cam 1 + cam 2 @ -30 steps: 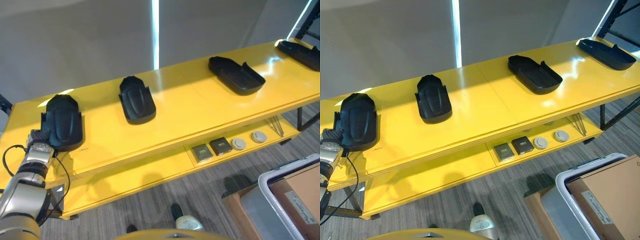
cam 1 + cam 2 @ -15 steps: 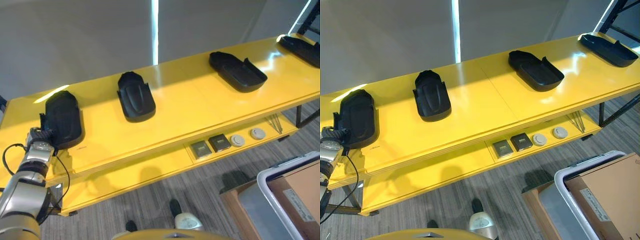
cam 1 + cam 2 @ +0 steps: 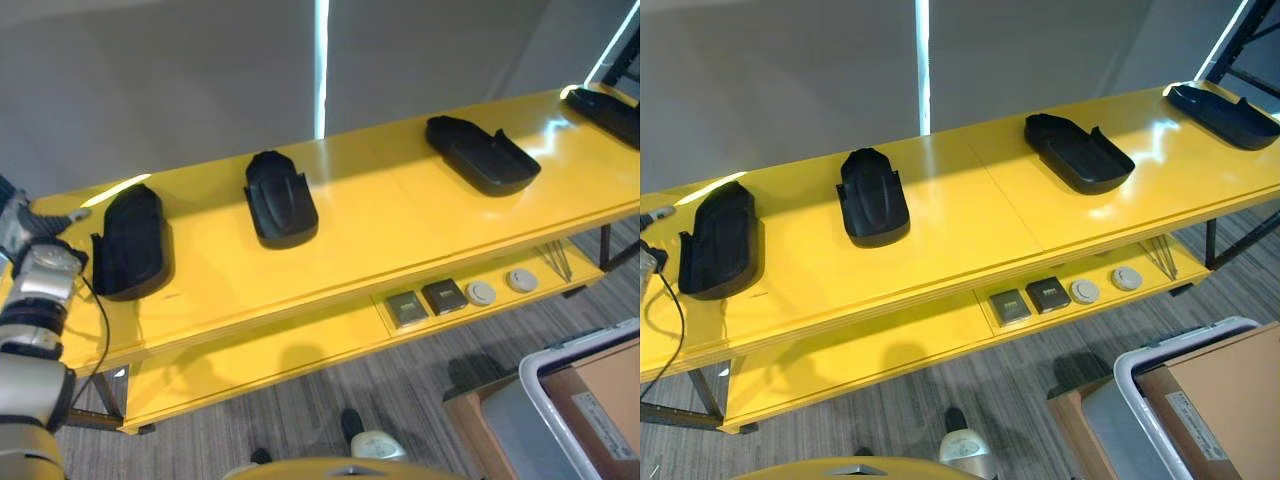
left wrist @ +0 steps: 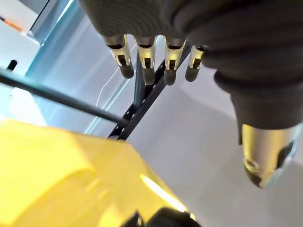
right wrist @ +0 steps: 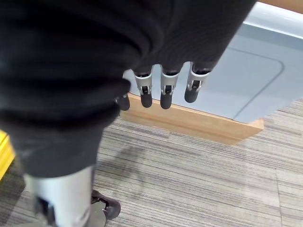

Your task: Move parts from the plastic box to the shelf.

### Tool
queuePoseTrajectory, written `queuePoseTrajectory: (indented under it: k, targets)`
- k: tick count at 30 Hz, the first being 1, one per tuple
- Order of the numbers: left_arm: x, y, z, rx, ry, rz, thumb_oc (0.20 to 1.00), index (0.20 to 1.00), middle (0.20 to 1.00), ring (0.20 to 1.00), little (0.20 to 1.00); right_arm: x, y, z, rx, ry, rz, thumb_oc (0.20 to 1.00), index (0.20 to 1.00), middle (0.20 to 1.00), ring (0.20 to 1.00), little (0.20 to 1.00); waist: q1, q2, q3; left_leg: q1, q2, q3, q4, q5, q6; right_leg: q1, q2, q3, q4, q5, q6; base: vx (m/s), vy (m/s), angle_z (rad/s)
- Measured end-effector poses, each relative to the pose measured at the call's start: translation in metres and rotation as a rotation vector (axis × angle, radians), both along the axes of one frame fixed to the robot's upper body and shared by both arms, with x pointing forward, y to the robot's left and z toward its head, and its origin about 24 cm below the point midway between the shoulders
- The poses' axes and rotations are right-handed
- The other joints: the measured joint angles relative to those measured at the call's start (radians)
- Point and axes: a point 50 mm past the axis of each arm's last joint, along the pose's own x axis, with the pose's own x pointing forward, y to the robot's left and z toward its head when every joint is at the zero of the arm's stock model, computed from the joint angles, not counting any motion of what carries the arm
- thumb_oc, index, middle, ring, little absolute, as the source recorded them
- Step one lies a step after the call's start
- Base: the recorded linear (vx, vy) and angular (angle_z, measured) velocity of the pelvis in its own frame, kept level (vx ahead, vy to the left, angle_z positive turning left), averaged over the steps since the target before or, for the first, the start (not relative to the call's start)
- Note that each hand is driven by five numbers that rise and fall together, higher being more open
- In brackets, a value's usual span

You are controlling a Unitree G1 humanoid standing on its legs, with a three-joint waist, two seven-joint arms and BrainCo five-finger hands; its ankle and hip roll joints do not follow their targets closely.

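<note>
Sitting nearest at five o'clock – plastic box (image 3: 560,372), grey-rimmed, with right hand (image 5: 161,90) hanging loose-fingered and empty above the floor beside it. Farther out at nine o'clock, left hand (image 3: 30,228) hovering released, fingers straight, just beside the leftmost black part (image 3: 133,243). Resting in a row along the yellow shelf (image 3: 380,225) – more parts (image 3: 280,198) toward one o'clock. Probably light, rigid, smooth moulded plastic; gripping across the raised rim seeming safest against slipping.

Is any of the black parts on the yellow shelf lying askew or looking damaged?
Nothing stands out. Four black parts lie apart in a row along the yellow shelf, none damaged. The left robot hand is open beside the leftmost one.
</note>
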Motion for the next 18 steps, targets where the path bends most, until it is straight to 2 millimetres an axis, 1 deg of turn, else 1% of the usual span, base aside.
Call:
queuePoseTrajectory:
  k: [3, 5, 7, 8, 9, 10, 11, 12, 13, 14, 15, 16, 18]
  targets:
    - [0.007, -0.011, 0.039, 0.105, -0.134, -0.103, 1.000, 1.000, 1.000, 1.000, 1.000, -0.002, 0.002, -0.001, 0.003, 0.006, -0.004, 1.000, 1.000, 1.000, 1.000, 1.000, 0.018, 0.000, -0.001, 0.005, 0.000, -0.020, 0.000, 0.000, 0.002, 0.017, -0.002, -0.020, 0.000, -0.001, -0.005, -0.01, -0.001, 0.18]
    - [0.009, -0.021, 0.058, 0.155, -0.203, -0.186, 1.000, 1.000, 1.000, 1.000, 1.000, -0.003, 0.004, -0.002, 0.007, 0.008, -0.006, 1.000, 1.000, 1.000, 1.000, 1.000, 0.034, 0.000, -0.007, 0.004, 0.000, -0.024, 0.000, -0.001, 0.001, 0.022, -0.002, -0.024, 0.000, -0.005, -0.008, -0.01, -0.005, 0.11]
    - [0.012, -0.048, 0.076, 0.168, -0.294, -0.353, 1.000, 1.000, 1.000, 1.000, 1.000, -0.004, 0.006, -0.003, 0.012, 0.013, -0.012, 1.000, 1.000, 1.000, 1.000, 1.000, 0.049, -0.002, -0.017, 0.003, -0.001, -0.034, 0.000, 0.000, 0.001, 0.022, -0.004, -0.036, 0.000, -0.006, -0.008, -0.01, -0.007, 0.14]
    - [0.011, -0.072, 0.084, 0.129, -0.353, -0.493, 1.000, 1.000, 1.000, 1.000, 1.000, -0.003, 0.008, -0.003, 0.013, 0.013, -0.018, 1.000, 1.000, 1.000, 1.000, 1.000, 0.065, -0.002, -0.024, 0.002, -0.004, -0.042, 0.000, 0.003, -0.002, 0.026, -0.007, -0.042, 0.002, -0.007, -0.006, 0.00, -0.020, 0.22]
    - [-0.003, -0.117, 0.081, 0.043, -0.420, -0.742, 1.000, 1.000, 1.000, 1.000, 1.000, -0.003, 0.011, -0.005, 0.021, 0.002, -0.054, 1.000, 1.000, 1.000, 1.000, 1.000, 0.078, -0.001, -0.041, 0.001, -0.008, -0.050, 0.000, 0.002, -0.001, 0.028, -0.011, -0.048, 0.003, -0.009, -0.004, 0.00, -0.026, 0.13]
    - [-0.009, -0.132, 0.074, -0.011, -0.426, -0.820, 1.000, 1.000, 1.000, 1.000, 1.000, -0.004, 0.013, -0.006, 0.026, 0.002, -0.057, 1.000, 1.000, 1.000, 1.000, 1.000, 0.084, 0.000, -0.049, 0.002, -0.009, -0.050, 0.000, 0.000, 0.000, 0.028, -0.012, -0.047, 0.004, -0.009, -0.003, 0.01, -0.022, 0.06]
    - [-0.014, -0.142, 0.064, -0.070, -0.423, -0.874, 1.000, 1.000, 1.000, 1.000, 1.000, -0.004, 0.015, -0.006, 0.033, -0.001, -0.060, 1.000, 1.000, 1.000, 1.000, 1.000, 0.088, 0.001, -0.053, 0.003, -0.009, -0.051, 0.000, -0.001, 0.001, 0.031, -0.012, -0.047, 0.002, -0.010, -0.002, 0.00, 0.000, 0.00]
    - [-0.022, -0.152, 0.052, -0.167, -0.428, -0.925, 1.000, 1.000, 1.000, 1.000, 1.000, -0.003, 0.018, -0.007, 0.040, -0.009, -0.072, 1.000, 1.000, 1.000, 1.000, 1.000, 0.089, 0.004, -0.056, 0.004, -0.010, -0.053, 0.000, -0.005, 0.002, 0.037, -0.013, -0.048, 0.000, -0.014, 0.000, 0.00, 0.000, 0.00]
    - [-0.029, -0.161, 0.033, -0.265, -0.410, -0.958, 1.000, 1.000, 1.000, 1.000, 1.000, -0.004, 0.020, -0.008, 0.046, -0.009, -0.084, 1.000, 1.000, 1.000, 1.000, 1.000, 0.089, 0.006, -0.062, 0.007, -0.010, -0.053, 0.000, -0.008, 0.003, 0.039, -0.014, -0.047, 0.000, -0.018, 0.001, 0.00, 0.000, 0.00]
    - [-0.040, -0.171, 0.002, -0.401, -0.353, -0.981, 1.000, 1.000, 1.000, 1.000, 1.000, -0.006, 0.025, -0.010, 0.054, -0.009, -0.088, 1.000, 1.000, 1.000, 1.000, 1.000, 0.099, 0.006, -0.065, 0.005, -0.008, -0.056, 0.000, -0.016, 0.000, 0.038, -0.012, -0.048, 0.000, -0.025, 0.006, 0.00, 0.000, 0.00]
    - [-0.049, -0.176, -0.016, -0.490, -0.334, -0.977, 1.000, 1.000, 1.000, 1.000, 1.000, -0.009, 0.026, -0.010, 0.056, -0.009, -0.094, 1.000, 1.000, 1.000, 1.000, 1.000, 0.104, 0.008, -0.066, 0.005, -0.008, -0.057, 0.000, -0.016, -0.001, 0.037, -0.012, -0.047, 0.000, -0.026, 0.003, 0.00, 0.000, 0.00]
    - [-0.058, -0.180, -0.035, -0.554, -0.279, -0.977, 1.000, 1.000, 1.000, 1.000, 1.000, -0.015, 0.027, -0.011, 0.055, 0.000, -0.105, 1.000, 1.000, 1.000, 1.000, 1.000, 0.112, 0.006, -0.065, 0.003, -0.006, -0.058, 0.000, -0.016, -0.001, 0.036, -0.010, -0.049, 0.000, -0.026, 0.003, 0.00, 0.000, 0.00]
    - [-0.068, -0.180, -0.051, -0.596, -0.229, -0.966, 1.000, 1.000, 1.000, 1.000, 1.000, -0.024, 0.025, -0.010, 0.042, 0.013, -0.121, 1.000, 1.000, 1.000, 1.000, 1.000, 0.129, 0.003, -0.062, -0.002, -0.005, -0.067, 0.000, -0.014, -0.001, 0.036, -0.010, -0.055, 0.000, -0.026, 0.003, -0.06, -0.033, 0.12]
